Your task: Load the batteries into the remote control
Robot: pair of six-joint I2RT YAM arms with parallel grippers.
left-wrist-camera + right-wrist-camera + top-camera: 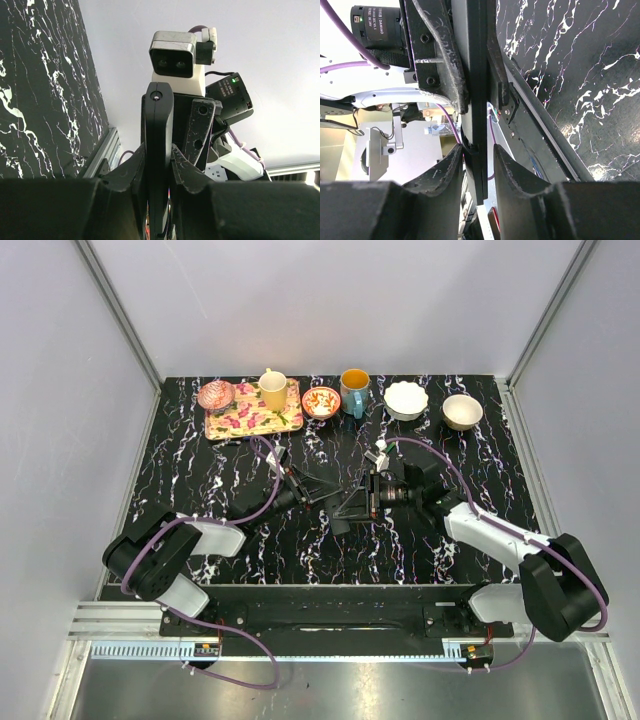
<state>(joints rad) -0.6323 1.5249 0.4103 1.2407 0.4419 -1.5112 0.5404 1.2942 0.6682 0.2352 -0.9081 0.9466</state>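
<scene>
Remote: we find the remote control (159, 120) at the middle of the table (200, 470), between the two arms, well short of the crockery (340, 395) along the far edge. Both wrist views show it edge-on, as a thin black bar.
Left pincer: the left gripper (159, 150) is closed hard on the remote, one finger flat against each broad face.
Right pincer: the right gripper (477, 150) stands astride the bar's other end, with the jaws set narrow. One pad looks to be against the plastic, while a sliver of gap shows on the other side. We cannot tell whether it grips.
Batteries: we see none in any view, and the compartment cover is not visible either.
Handling: we judge the remote light and stiff, with smooth plastic faces that could slide under a weak pinch. It is so thin that it could twist if held only at one end.
Where to hold: we would pinch across the flat faces and not the narrow edges. Each pincer should stay towards its own end, so that the back stays free for the cover.
Risk: if the two arms pull against each other, the bar could lever out of one grip.
</scene>
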